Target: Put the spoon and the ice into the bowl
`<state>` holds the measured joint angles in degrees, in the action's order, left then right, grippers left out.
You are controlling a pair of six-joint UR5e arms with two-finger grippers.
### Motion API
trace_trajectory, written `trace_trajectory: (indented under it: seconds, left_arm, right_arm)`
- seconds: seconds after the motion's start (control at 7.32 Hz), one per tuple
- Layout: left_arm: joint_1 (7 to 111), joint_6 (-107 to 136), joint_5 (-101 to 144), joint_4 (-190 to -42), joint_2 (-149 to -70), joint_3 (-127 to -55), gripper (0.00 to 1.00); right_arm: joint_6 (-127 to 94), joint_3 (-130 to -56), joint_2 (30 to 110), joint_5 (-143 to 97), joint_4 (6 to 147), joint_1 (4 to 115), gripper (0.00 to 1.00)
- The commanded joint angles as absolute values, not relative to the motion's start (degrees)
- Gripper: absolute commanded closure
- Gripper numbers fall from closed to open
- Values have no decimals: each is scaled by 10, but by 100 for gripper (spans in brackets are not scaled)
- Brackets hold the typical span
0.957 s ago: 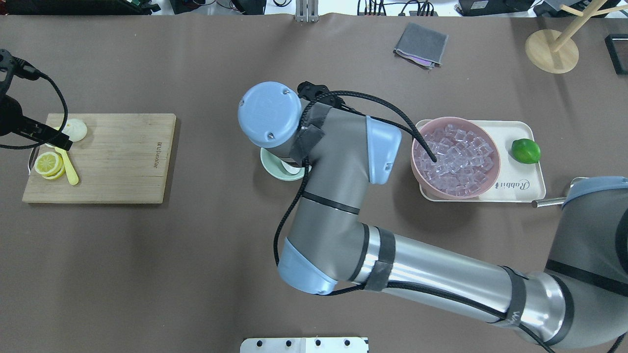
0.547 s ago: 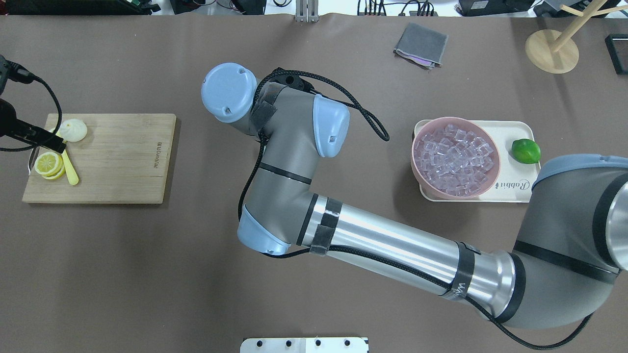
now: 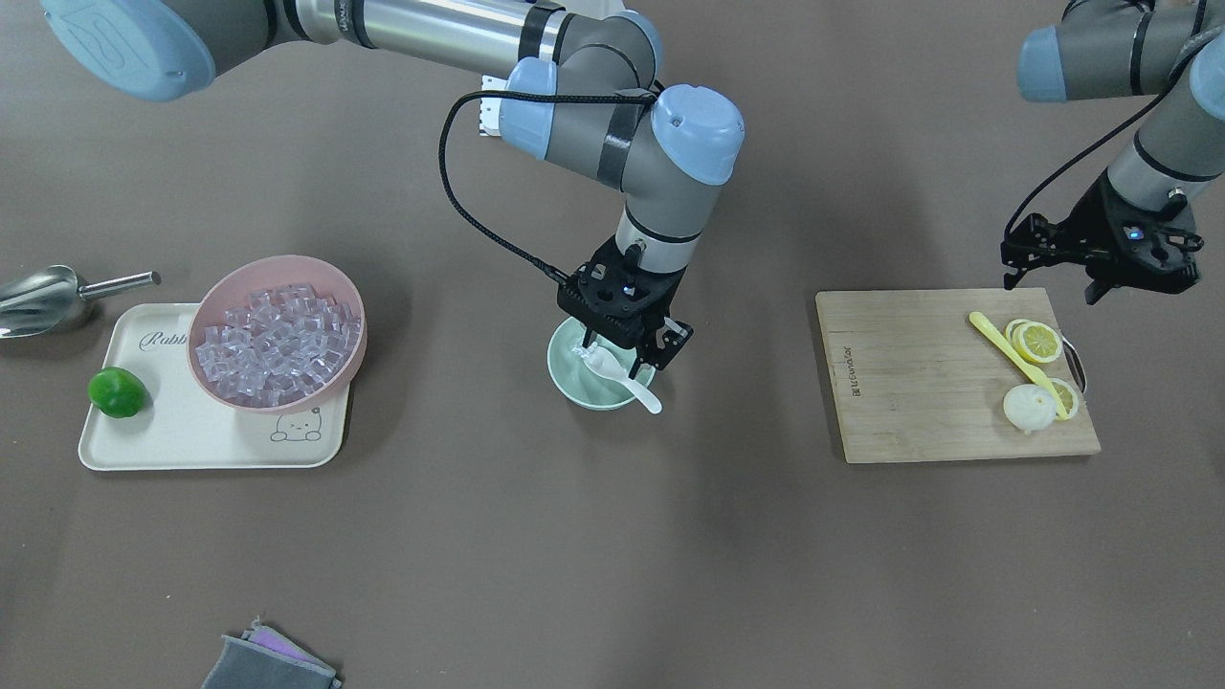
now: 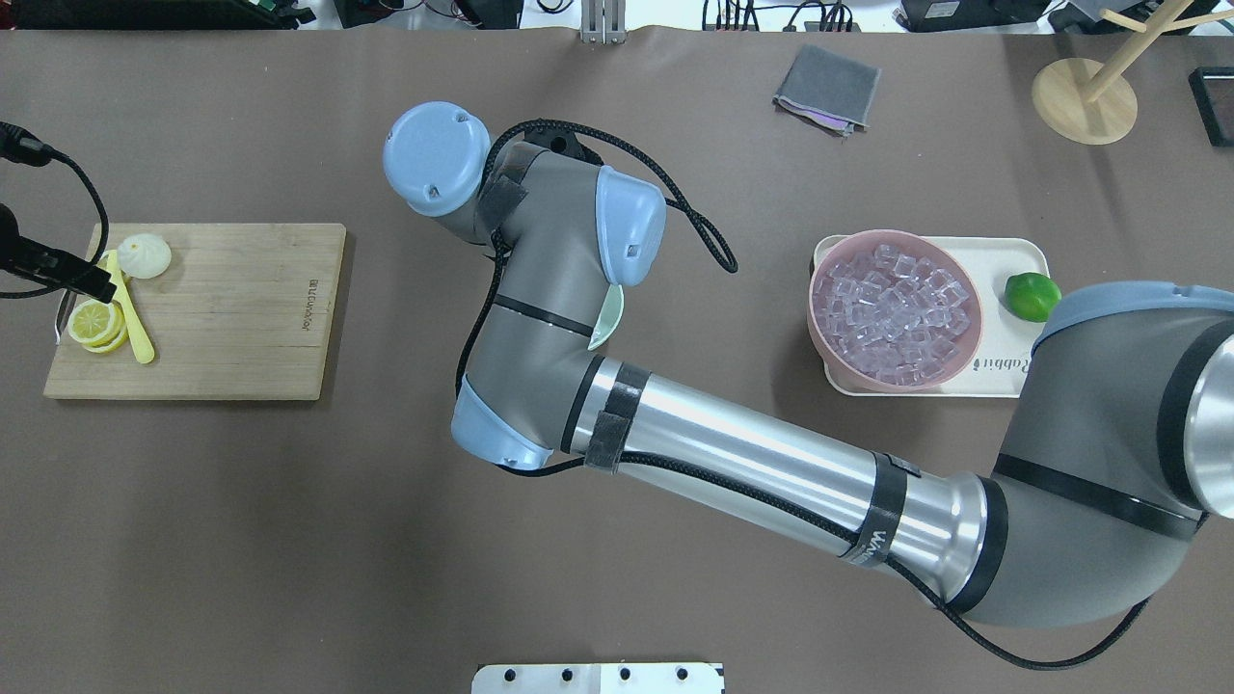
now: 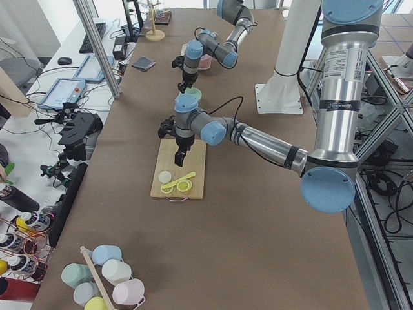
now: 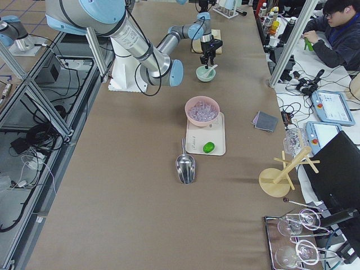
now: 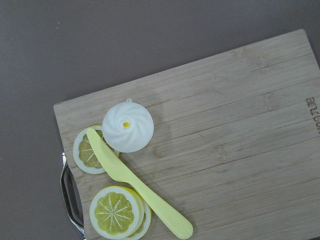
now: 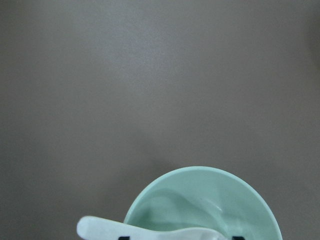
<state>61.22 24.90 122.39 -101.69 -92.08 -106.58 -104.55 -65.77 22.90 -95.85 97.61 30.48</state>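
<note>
The mint-green bowl (image 3: 574, 385) stands mid-table; a sliver of it shows past the arm in the overhead view (image 4: 610, 323). The white spoon (image 3: 634, 388) lies in it, with its handle over the rim; the right wrist view shows the same (image 8: 100, 229). My right gripper (image 3: 624, 346) hangs just over the bowl, jaws open on either side of the spoon. Several clear ice cubes (image 3: 278, 340) fill the pink bowl (image 3: 206, 316). I cannot tell whether any ice is in the green bowl. My left gripper (image 3: 1048, 284) is open and empty above the cutting board's edge.
The pink bowl sits on a cream tray (image 3: 191, 442) with a lime (image 3: 117, 392); a metal scoop (image 3: 38, 297) lies beside it. The cutting board (image 3: 919, 392) holds a yellow knife (image 3: 1014, 359), lemon slices and a white bun. A grey cloth (image 3: 273, 662) lies near the table's edge.
My right arm has swung toward the overhead view's left, away from the pink bowl, uncovering a different sliver of the green bowl. My left gripper has drifted slightly left.
</note>
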Motion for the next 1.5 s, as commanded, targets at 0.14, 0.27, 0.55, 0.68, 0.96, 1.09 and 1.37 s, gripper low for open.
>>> trace_trajectory:
  seconds: [0.14, 0.27, 0.55, 0.68, 0.96, 1.09, 1.37]
  left_arm:
    - [621, 253, 1251, -1019, -919, -1034, 2]
    - [640, 249, 1304, -1008, -909, -1033, 2]
    - [699, 181, 1342, -918, -891, -1051, 2]
    - [748, 51, 1343, -867, -864, -1060, 2]
    - [867, -138, 1318, -751, -862, -1058, 2]
    - [909, -205, 1304, -718, -859, -1057, 2]
    - [933, -222, 1303, -701, -839, -1059, 2]
  right_arm:
    - [-983, -796, 311, -1044, 977, 351, 0]
    - [-928, -875, 368, -1069, 977, 371, 0]
    - [-818, -974, 457, -1107, 977, 417, 0]
    - [-750, -1020, 510, -1129, 977, 446, 0]
    - [-608, -1079, 606, -1175, 978, 520, 0]
    - [-499, -1118, 674, -1178, 989, 550, 0]
    - [-287, -1182, 800, -1178, 1006, 623, 0]
